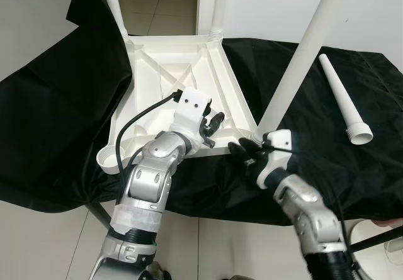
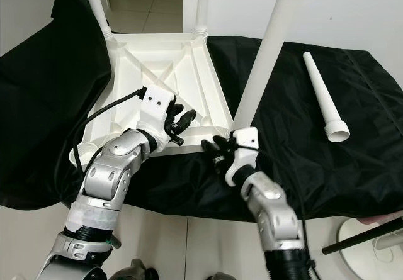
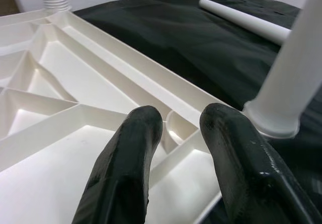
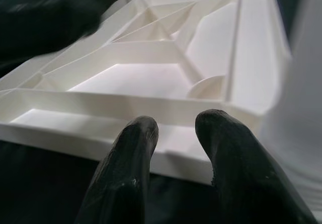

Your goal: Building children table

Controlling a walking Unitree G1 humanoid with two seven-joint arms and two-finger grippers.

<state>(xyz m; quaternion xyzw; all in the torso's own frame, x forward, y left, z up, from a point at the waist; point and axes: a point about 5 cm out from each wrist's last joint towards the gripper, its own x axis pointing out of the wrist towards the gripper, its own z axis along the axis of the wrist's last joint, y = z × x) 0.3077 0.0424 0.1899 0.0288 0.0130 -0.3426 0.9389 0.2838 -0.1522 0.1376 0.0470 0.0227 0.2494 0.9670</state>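
Note:
The white children's table top (image 1: 189, 72) lies upside down on a black cloth. Upright legs stand in three corners: far left (image 1: 113, 3), far right (image 1: 217, 6) and near right (image 1: 302, 53). The near-left socket (image 1: 110, 157) has no leg in it. A loose white leg (image 1: 343, 97) lies on the cloth to the right. My left gripper (image 1: 214, 126) hovers over the top's near rim, open and holding nothing (image 3: 178, 128). My right gripper (image 1: 247, 154) is just in front of the near-right corner, beside that leg's base, open and holding nothing (image 4: 176, 126).
The black cloth (image 1: 56, 104) covers the work surface and hangs over its front edge. Tiled floor (image 1: 164, 6) and a doorway lie beyond the table top. A white round object (image 1: 378, 245) and a black rod (image 1: 378, 237) sit low at the right.

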